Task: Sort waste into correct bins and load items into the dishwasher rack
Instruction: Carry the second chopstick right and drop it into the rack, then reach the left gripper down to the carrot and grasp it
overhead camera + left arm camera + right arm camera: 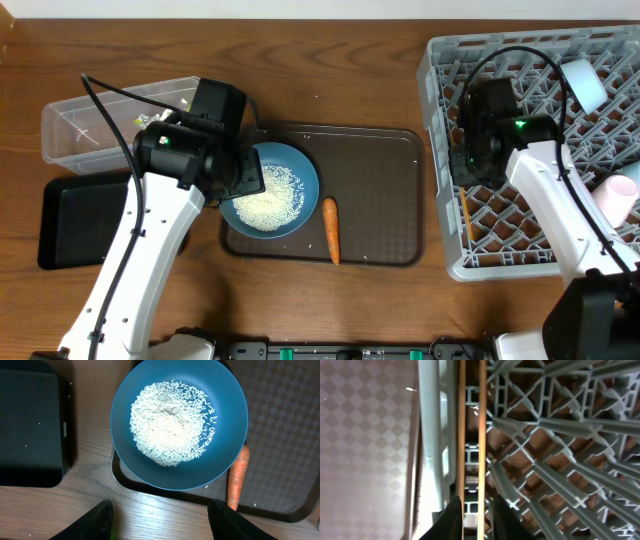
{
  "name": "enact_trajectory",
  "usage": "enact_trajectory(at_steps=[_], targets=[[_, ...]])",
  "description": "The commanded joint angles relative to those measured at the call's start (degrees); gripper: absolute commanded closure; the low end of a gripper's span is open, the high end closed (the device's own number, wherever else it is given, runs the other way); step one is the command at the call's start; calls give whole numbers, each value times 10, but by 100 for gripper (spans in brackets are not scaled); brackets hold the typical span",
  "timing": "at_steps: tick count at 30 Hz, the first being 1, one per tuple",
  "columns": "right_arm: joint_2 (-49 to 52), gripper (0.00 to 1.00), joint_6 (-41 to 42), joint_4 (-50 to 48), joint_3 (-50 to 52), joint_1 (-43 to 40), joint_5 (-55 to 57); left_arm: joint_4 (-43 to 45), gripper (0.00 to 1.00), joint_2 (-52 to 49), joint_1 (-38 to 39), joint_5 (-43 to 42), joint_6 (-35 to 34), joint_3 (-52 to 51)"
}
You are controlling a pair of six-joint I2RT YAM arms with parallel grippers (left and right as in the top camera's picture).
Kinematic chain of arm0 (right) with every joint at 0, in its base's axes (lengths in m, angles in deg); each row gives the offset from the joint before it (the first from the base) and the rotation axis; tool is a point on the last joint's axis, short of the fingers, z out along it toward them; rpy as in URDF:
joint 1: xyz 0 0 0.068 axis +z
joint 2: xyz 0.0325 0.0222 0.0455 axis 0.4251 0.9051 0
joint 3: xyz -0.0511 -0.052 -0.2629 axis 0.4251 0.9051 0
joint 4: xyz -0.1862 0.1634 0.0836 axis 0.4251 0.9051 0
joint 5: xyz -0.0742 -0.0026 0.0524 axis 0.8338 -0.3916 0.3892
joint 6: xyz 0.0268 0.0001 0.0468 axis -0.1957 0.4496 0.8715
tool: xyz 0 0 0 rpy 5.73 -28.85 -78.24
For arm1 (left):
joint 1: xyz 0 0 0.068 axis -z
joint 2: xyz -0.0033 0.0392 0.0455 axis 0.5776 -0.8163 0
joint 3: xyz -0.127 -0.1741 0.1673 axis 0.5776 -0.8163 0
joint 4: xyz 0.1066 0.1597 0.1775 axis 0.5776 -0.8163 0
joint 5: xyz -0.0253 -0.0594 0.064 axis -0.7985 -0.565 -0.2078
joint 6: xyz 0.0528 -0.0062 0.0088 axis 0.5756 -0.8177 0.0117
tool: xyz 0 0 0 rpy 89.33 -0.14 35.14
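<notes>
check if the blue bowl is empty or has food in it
Not empty: a heap of white rice lies in the blue bowl, covering much of its bottom.

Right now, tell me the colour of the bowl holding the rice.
The bowl is blue, a deep, plain blue inside with no pattern. The left wrist view shows it best.

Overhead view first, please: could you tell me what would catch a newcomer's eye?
A blue bowl heaped with white rice sits at the left end of a dark brown tray, with an orange carrot lying beside it. To the right, a big grey rack holds two wooden chopsticks along its left edge.
</notes>
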Motion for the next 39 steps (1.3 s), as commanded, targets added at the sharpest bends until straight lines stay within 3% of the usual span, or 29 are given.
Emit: enact_trajectory(at_steps=[1, 6, 11, 14, 20, 30, 39], targets=[[-45, 82, 20, -1, -29, 2, -71, -4, 38, 1, -3, 7, -5, -3], [-106, 74, 20, -31, -39, 23, -182, -4, 38, 1, -3, 7, -5, -3], [-113, 68, 23, -24, -38, 80, -155, -4, 38, 1, -2, -3, -5, -3], [-110, 66, 67, -12, -38, 98, -112, -3, 38, 0, 2, -36, -5, -4], [-110, 55, 96, 1, -38, 86, -57, 28, 38, -9, 54, -48, -6, -26], [-110, 54, 95, 49, -38, 11, -51, 122, 38, -67, 191, -47, -71, -91], [-110, 54, 95, 56, -38, 8, -45, 179, 38, -171, 255, -47, -125, -93]])
